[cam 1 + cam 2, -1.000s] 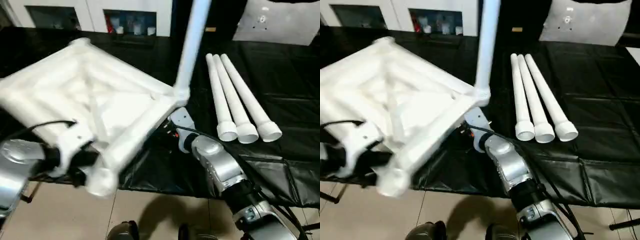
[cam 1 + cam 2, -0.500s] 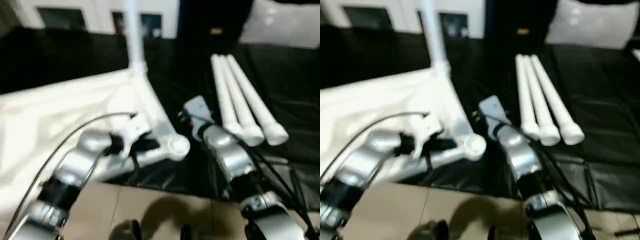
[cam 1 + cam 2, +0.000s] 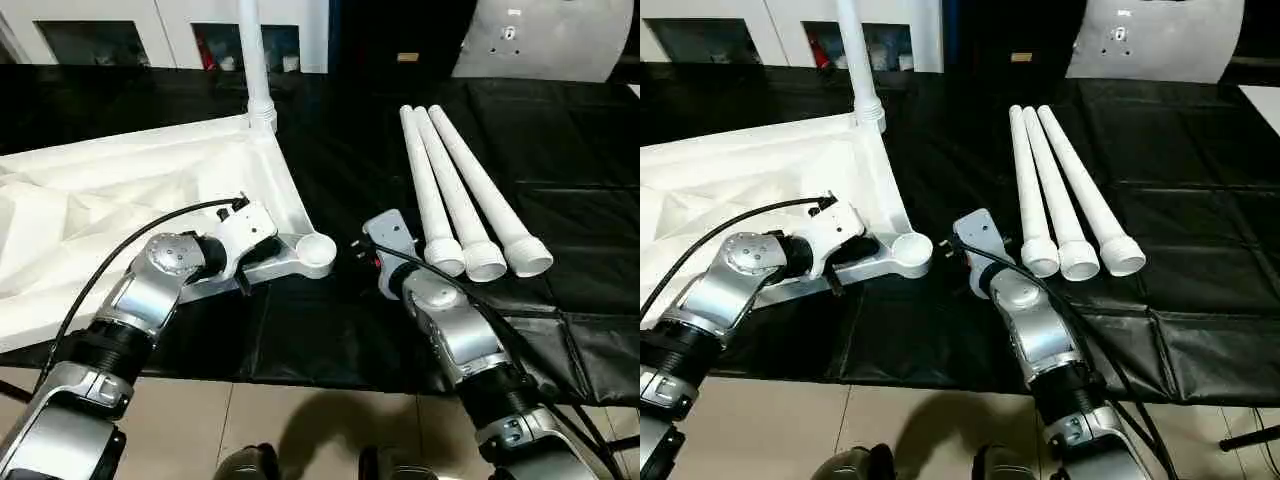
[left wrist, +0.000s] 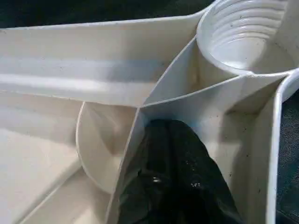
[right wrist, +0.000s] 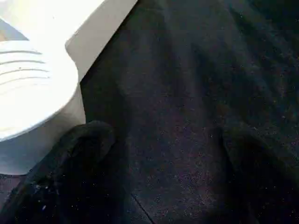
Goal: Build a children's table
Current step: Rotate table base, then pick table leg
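The children's table top lies upside down on the black workbench at the left, ribbed underside up. One white leg stands upright in its far corner socket. The near corner socket is empty. My left gripper sits inside the ribbing just left of that socket, shut beside a rib of the table top, and its black fingers press against the rib. My right gripper hovers open over the black sheet, just right of the near socket. Three loose legs lie side by side to its right.
The workbench's front edge runs just below my forearms, with tiled floor beneath. A white panel leans at the back right, and cabinets stand behind the bench. Black sheet lies bare between the table top and the loose legs.
The table top, tilted up by my left gripper a second ago, has swung down and now lies flat on the bench. Its standing leg has moved left. The right gripper stays open.
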`<state>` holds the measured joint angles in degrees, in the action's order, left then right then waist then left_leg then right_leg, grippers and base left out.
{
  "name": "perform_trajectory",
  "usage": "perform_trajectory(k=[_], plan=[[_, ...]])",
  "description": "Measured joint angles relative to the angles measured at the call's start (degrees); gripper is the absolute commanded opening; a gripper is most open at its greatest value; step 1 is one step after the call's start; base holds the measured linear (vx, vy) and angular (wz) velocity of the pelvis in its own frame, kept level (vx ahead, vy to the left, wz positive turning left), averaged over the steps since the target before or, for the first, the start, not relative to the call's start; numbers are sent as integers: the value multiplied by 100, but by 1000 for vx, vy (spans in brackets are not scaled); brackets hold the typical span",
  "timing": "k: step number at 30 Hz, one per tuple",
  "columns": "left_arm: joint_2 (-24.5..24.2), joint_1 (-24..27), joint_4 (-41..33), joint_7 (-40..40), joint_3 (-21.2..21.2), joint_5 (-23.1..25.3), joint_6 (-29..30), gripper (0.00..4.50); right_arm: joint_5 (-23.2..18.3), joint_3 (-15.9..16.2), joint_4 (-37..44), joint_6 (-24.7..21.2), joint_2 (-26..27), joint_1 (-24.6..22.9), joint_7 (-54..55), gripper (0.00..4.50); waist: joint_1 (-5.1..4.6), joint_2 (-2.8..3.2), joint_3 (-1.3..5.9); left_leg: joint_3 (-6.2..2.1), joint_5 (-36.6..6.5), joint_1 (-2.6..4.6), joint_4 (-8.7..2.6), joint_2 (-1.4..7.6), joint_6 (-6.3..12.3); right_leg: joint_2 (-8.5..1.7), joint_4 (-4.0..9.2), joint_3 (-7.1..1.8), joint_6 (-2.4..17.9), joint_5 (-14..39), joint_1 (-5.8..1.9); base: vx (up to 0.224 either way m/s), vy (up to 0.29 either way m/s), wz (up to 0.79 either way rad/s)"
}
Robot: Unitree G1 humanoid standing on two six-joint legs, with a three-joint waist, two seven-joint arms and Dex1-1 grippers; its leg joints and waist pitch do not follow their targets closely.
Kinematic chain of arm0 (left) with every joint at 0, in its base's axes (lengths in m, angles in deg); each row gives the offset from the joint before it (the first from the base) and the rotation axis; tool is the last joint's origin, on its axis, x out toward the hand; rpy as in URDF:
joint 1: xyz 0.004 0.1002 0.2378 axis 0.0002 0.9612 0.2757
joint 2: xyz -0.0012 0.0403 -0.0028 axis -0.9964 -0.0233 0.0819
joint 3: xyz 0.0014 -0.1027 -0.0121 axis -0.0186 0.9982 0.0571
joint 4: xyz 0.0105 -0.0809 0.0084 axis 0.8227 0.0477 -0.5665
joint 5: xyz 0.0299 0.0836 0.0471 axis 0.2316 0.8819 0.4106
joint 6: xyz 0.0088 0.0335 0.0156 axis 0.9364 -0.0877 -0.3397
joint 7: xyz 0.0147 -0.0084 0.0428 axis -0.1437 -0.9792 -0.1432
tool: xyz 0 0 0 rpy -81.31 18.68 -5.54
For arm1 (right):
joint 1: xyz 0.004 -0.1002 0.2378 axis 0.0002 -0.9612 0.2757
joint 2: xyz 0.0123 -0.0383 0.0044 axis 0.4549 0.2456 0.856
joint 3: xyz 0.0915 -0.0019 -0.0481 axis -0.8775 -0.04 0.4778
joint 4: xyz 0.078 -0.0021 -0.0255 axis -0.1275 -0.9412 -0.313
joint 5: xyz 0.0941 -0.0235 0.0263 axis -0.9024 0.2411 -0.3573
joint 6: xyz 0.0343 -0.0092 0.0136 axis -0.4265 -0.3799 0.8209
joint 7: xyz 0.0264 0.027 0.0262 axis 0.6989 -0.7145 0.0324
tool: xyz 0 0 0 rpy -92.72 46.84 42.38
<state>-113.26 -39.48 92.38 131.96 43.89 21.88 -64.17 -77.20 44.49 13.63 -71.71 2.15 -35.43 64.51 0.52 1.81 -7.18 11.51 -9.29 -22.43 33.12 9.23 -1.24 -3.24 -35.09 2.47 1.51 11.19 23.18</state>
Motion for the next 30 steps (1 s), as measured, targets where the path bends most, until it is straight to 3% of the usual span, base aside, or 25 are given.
perform_trajectory(k=[5,9,12,18,25,30], plan=[[115,47,42,7,321,-320,-62,13,-174,-153,585,-20,-268,69,-209,450,3,-16,-12,1,1,-31,20,1,2,0,-6,-2,3,-5,22,0,0,0],[202,55,-205,105,716,-779,-158,47,-404,-408,1099,-33,-282,372,-326,450,44,-20,-9,0,-9,-50,41,7,17,0,-10,4,4,-5,30,0,0,0],[174,102,-594,174,832,-928,-110,58,-467,-525,1201,-142,-176,488,-169,450,127,-19,-9,0,-9,-52,47,7,18,-1,-12,4,4,-5,30,0,0,0],[25,357,-1109,261,960,-1072,192,116,-554,-816,1204,-514,-190,714,114,450,187,-20,-9,0,-9,-52,65,6,17,-2,-18,1,8,-8,25,0,0,0],[-151,734,-2370,636,973,-1517,867,178,-425,-987,696,-1000,-399,1182,450,450,176,-20,-9,0,-8,-51,71,6,15,-3,-29,1,10,-12,26,0,0,0],[-173,1005,-3244,781,892,-1931,1541,221,-419,-1232,-197,-1572,-629,1796,688,450,162,-21,-9,0,-8,-52,80,6,15,-3,-39,0,10,-12,27,0,0,0]])
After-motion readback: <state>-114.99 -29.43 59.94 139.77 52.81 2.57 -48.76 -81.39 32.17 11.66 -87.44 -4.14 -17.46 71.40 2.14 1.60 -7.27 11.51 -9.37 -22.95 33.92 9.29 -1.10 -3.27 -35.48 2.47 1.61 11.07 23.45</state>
